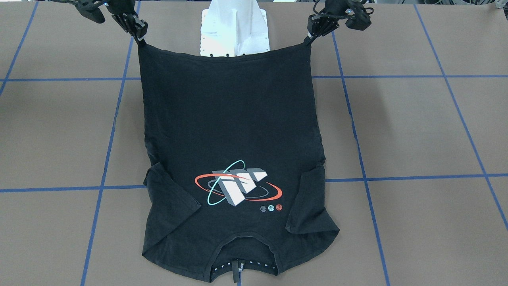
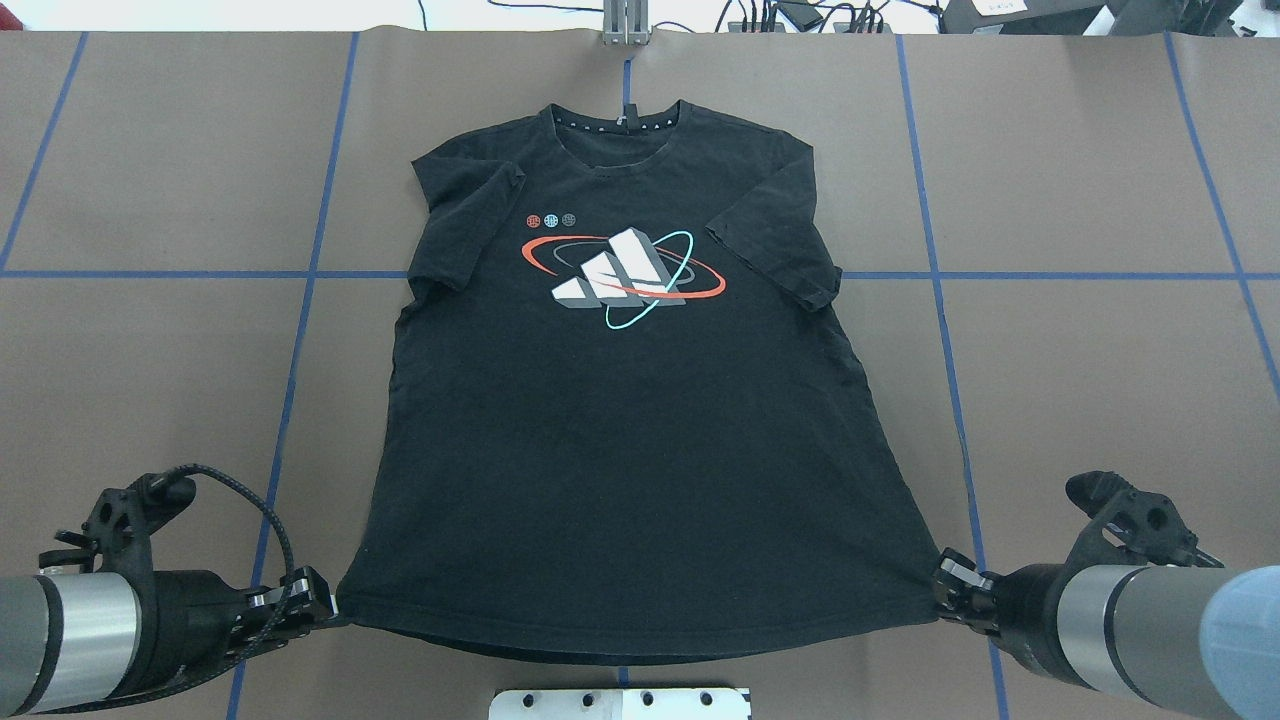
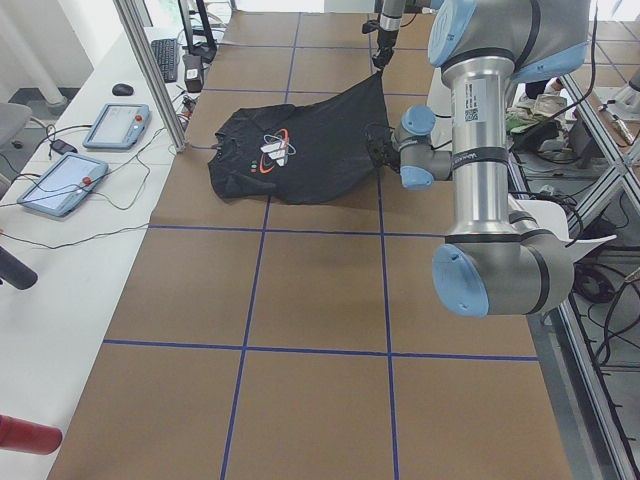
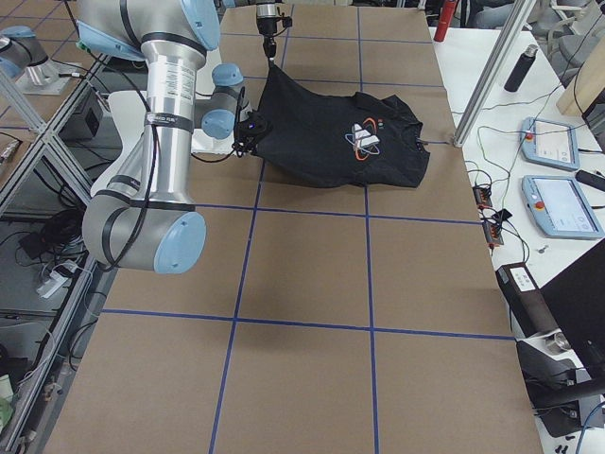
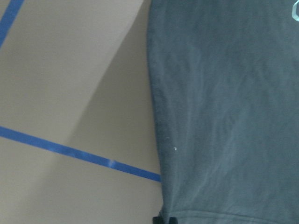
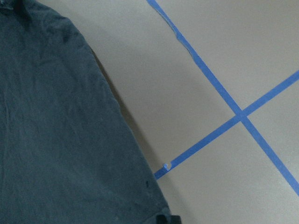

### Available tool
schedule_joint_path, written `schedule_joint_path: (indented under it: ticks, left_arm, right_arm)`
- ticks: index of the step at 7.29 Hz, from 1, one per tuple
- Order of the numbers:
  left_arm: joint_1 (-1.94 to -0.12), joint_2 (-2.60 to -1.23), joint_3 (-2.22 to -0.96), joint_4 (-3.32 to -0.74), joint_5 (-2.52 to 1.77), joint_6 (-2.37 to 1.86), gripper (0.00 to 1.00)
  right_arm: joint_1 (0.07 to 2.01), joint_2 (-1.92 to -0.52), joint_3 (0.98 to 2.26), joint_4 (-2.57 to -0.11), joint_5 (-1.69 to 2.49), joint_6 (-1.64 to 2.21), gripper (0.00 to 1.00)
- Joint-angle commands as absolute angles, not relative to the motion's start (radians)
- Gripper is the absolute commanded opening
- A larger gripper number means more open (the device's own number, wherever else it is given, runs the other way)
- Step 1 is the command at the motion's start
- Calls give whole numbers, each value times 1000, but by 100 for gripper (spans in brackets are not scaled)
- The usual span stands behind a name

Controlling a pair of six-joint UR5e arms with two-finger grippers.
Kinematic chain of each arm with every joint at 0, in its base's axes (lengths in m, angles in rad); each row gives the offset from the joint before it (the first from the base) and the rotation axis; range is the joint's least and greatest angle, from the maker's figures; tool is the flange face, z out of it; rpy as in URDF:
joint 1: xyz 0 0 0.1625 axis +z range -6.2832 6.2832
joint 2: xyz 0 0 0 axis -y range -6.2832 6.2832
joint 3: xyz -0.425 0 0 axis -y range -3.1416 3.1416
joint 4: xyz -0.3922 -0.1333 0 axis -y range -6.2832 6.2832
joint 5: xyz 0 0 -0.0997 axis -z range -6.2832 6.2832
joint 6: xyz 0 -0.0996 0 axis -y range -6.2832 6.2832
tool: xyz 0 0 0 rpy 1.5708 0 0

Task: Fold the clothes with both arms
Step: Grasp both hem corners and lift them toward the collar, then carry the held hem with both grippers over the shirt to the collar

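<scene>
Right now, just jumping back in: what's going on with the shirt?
Both arms have the black T-shirt. The left gripper is shut on one bottom hem corner and the right gripper on the other. They hold the hem stretched between them, raised off the table on the robot's side. The collar end lies flat, logo face up. Both sleeves are folded in over the front.
</scene>
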State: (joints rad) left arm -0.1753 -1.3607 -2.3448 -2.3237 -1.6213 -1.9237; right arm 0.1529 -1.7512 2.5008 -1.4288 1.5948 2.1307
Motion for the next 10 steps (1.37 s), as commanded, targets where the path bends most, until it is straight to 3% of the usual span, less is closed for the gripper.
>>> schedule_joint_path:
  ticks: [1,2,3,5,6,8,10]
  left_arm:
    - [-199,-1357,-2392,-2312,-1621,-1951,0]
    - [-237,-1371,-2378,-2262,-1624,-1909,0]
    - [-341,-1479,-2340,-2190,-1687,-1820,0]
    - [-516,-1670,-2144,-2128,-1767,-1697,0]
    - [-587,-1692,-2073,-2128,-1787,-1624,0]
    - [-723,-1721,-1956,-2138,-1828,-1495,0]
    - [-768,-1776,-1876,-2141,-1830,-1453,0]
  right_arm:
    - [164,-1741,2525,-1465,1608,2129,0]
    - [187,-1733,2514,-1466,1606,2123,0]
    - [236,-1682,2488,-1495,1605,2065,0]
    - [402,-1390,2329,-1718,1636,1908,0]
    - [522,-1270,2234,-1783,1711,1822,0]
    - [734,-1175,2092,-1795,1842,1661,0]
    - [823,-1081,1926,-1783,1859,1577,0]
